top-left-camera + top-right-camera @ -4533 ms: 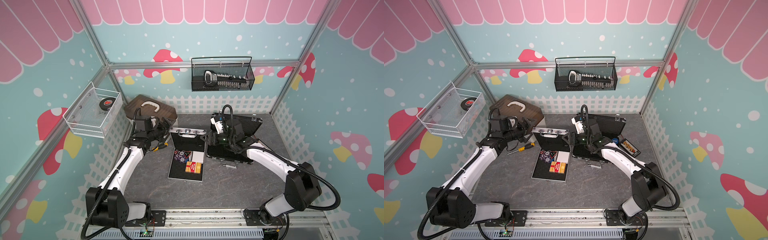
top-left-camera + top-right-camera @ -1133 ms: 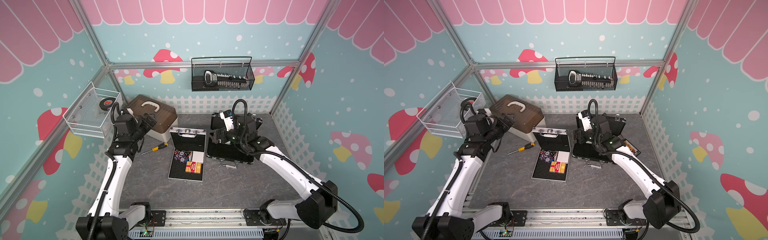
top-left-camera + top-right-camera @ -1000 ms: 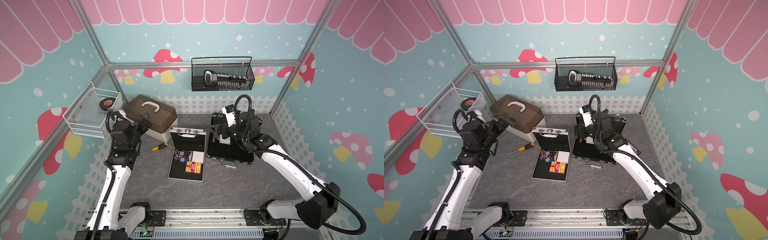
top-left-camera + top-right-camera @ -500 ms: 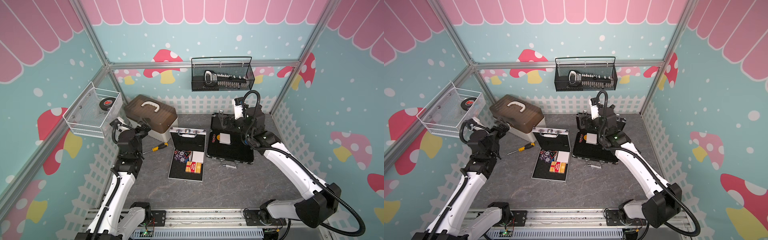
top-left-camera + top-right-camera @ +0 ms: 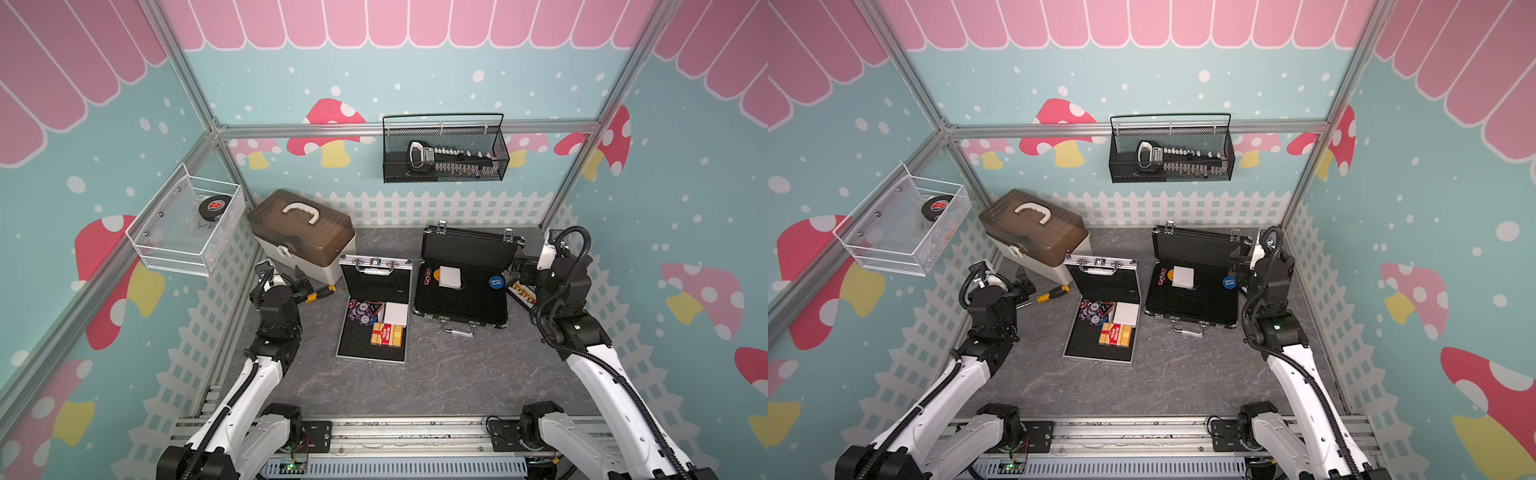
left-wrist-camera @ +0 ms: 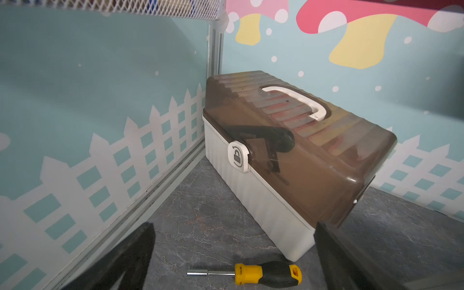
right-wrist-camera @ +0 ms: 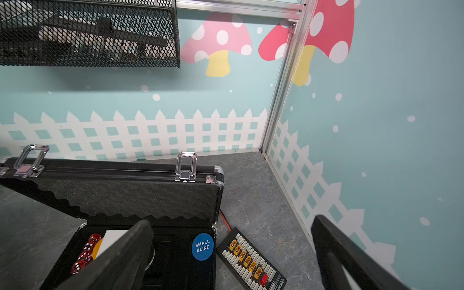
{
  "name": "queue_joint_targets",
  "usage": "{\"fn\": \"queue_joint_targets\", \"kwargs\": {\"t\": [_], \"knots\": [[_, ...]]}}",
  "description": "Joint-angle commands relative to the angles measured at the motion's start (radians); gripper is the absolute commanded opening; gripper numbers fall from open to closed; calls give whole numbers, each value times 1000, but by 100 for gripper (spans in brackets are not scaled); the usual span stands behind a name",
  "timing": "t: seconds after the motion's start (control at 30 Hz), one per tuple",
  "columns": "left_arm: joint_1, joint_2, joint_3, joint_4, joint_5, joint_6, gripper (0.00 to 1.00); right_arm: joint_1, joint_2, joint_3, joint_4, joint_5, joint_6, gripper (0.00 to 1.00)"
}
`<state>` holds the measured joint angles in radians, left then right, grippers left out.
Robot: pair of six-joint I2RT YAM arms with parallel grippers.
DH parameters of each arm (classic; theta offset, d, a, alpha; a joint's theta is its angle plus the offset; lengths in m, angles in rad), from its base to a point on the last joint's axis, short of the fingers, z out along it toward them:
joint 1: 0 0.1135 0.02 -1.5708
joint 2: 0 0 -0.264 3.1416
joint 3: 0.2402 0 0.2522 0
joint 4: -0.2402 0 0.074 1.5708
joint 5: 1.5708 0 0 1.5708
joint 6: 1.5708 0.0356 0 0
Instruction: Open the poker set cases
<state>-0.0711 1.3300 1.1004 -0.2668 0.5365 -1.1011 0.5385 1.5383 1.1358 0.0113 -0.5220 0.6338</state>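
Cases are both open already, fwiw. Silver case sits in the middle of the table, base flat and lid standing up at the far edge. Chips, a red deck and a white pack are bunched in the part of the base nearest the lid. The rest of the foam is bare. Black case is just beside it on the right, lid up at the back too, with both latches flipped up on the top edge. Inside are a white block, some red dice and a blue SMALL BLIND disc.

Left gripper hangs well above the left side of the table, pointed at the brown-lid box in the back left corner. Jaws are spread wide with nothing between them. Screwdriver lies flat on the table below it, just in front of the box. The fingers are clear of the shaft.

Right gripper is off the right side of the black case, over a connector board that lies on the table between case and wall. It's also wide apart and holding nothing. In the wrist view one finger shows in front of the case's base, the other toward the wall.
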Motion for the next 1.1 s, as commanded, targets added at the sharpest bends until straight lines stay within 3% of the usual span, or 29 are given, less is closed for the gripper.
{"fn": "queue_joint_targets", "kwargs": {"t": [0.0,0.37,0.7,1.07], "knots": [[-4,4,10,38,73,-43,99,6,35,33,1,-35,19,66],[15,16,12,48,51,-49,99,-16,56,51,4,-34,46,72],[56,26,42,14,24,-6,99,-27,58,76,1,-19,45,92],[83,17,39,-2,17,24,99,-27,16,55,-20,12,3,94]]}}
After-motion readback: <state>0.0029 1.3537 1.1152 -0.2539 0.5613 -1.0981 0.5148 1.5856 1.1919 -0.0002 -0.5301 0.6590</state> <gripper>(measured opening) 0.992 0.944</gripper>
